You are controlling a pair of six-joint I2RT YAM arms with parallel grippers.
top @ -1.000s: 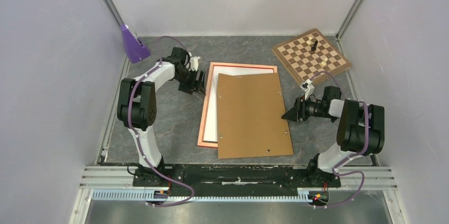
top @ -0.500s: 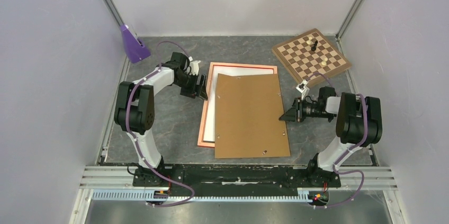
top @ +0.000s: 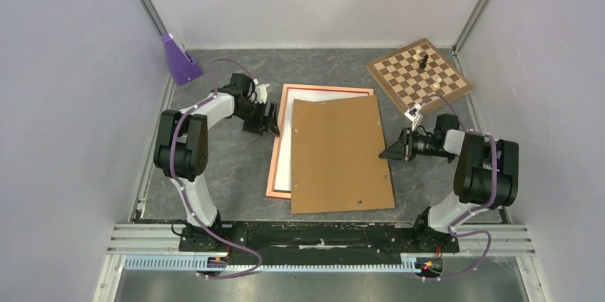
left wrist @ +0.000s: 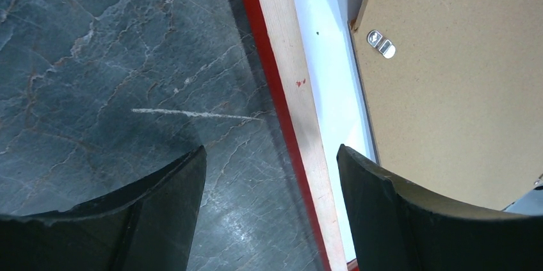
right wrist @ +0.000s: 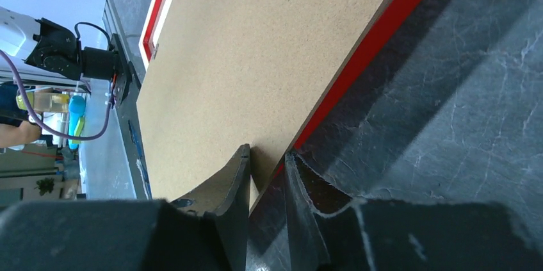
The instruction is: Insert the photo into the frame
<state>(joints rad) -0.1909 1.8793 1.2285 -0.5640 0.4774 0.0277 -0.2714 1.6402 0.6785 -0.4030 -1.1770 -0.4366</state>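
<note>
Right gripper had its jaws drawn narrow on the right-hand edge of the backing board, one finger above and one below as the wrist camera showed it, so I took it to be holding that board. Left gripper hung wide over the left rail of the frame, holding nothing. The photo lay white back up inside the frame, mostly hidden beneath the board, with only strips bare along the left and the far side. From the right claw it lay to the left, under the sheet I held. Its long axis ran from the near side to the far side, as the frame's did. The board sat skewed, its near end overhanging the frame's near rail. The left arm was nearer the left bare strip, but I judged the coming move to be the right's: swinging the board square over the frame.
</note>
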